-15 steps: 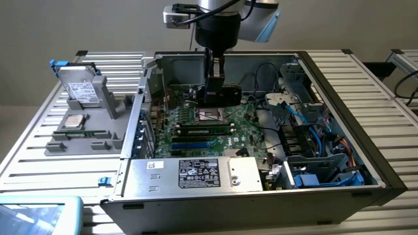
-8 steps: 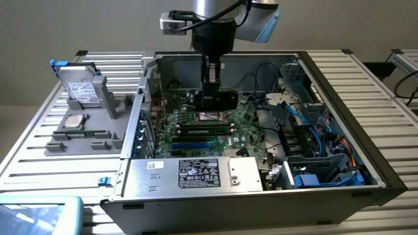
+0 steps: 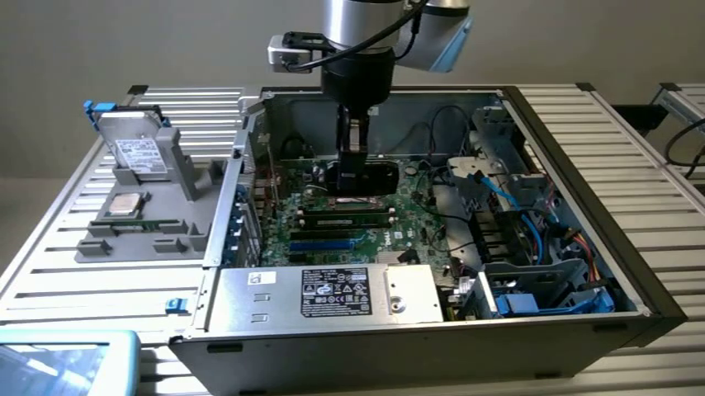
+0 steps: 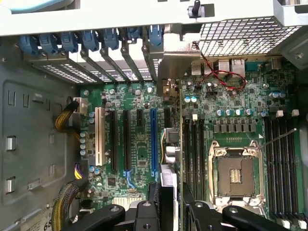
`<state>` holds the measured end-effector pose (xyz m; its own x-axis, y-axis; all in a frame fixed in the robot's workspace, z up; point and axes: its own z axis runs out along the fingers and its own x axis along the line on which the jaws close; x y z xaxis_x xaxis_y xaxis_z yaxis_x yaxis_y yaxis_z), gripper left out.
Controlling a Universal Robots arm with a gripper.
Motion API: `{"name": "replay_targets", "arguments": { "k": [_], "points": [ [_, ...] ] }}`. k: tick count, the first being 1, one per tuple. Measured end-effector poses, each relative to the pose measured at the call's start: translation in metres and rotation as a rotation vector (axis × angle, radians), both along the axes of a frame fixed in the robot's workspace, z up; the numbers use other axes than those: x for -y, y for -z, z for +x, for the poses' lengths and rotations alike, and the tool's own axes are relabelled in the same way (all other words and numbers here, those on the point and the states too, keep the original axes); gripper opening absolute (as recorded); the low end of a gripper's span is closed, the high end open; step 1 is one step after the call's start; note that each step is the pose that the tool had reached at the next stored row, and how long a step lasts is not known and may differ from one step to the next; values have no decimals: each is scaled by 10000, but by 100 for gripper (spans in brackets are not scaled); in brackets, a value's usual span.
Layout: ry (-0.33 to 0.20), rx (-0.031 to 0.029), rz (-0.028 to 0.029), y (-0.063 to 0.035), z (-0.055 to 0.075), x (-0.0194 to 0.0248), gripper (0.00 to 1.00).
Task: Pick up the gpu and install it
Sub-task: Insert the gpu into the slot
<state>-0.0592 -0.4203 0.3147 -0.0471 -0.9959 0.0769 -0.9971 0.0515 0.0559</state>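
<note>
As the wrist view shows it, the claw (image 4: 171, 204) is closed on the gpu (image 4: 176, 144), one finger to each face of the card.

Item: gpu. Thin flat card, seen edge-on, with its metal bracket (image 4: 168, 89) at the end toward the rear slot covers (image 4: 103, 53).

Location: upright inside the case (image 3: 573, 148), over the motherboard (image 4: 139, 154), between the blue slot (image 4: 153, 139) and the memory slots (image 4: 196, 149). Whether its lower edge touches a slot cannot be told.

Handling, by judgement: light, stiff and fragile. The bare board is likely smooth under the fingers. The best hold is on the flat faces near the upper edge, clear of the contact edge and of raised parts. An off-centre push could twist it in the grip.

Nearby in the case: open CPU socket (image 4: 236, 173); power supply (image 3: 330, 293).

Outside the case: on the desk (image 3: 628, 124), a grey tray (image 3: 121, 247) carries a hard drive (image 3: 138, 153), a chip (image 3: 125, 204) and a memory stick (image 3: 144, 223).
</note>
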Motion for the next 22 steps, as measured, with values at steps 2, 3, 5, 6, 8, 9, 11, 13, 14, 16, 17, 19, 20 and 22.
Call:
{"name": "replay_targets", "arguments": {
  "k": [2, 3, 5, 6, 8, 9, 11, 13, 14, 16, 17, 19, 20, 22],
  "points": [
    [16, 0, 0, 18, -4, 30, 29],
    [26, 0, 0, 27, -6, 45, 29],
    [44, 1, 2, 51, -10, 74, 29],
    [52, 1, 1, 66, -13, 90, 29],
    [66, 2, 2, 100, -18, 117, 29],
    [74, 2, 3, 118, -22, 130, 29],
    [92, 0, 1, 149, -27, 156, 29],
    [115, 0, 7, 175, -30, 186, 29],
    [127, 0, 9, 187, -32, 199, 29],
    [152, 1, 18, 201, -44, 211, 29],
    [162, 1, 20, 205, -54, 211, 29],
    [168, -1, 18, 207, -64, 211, 29],
    [168, -1, 18, 207, -64, 212, 29],
    [168, 0, 18, 207, -64, 211, 29]
  ]
}}
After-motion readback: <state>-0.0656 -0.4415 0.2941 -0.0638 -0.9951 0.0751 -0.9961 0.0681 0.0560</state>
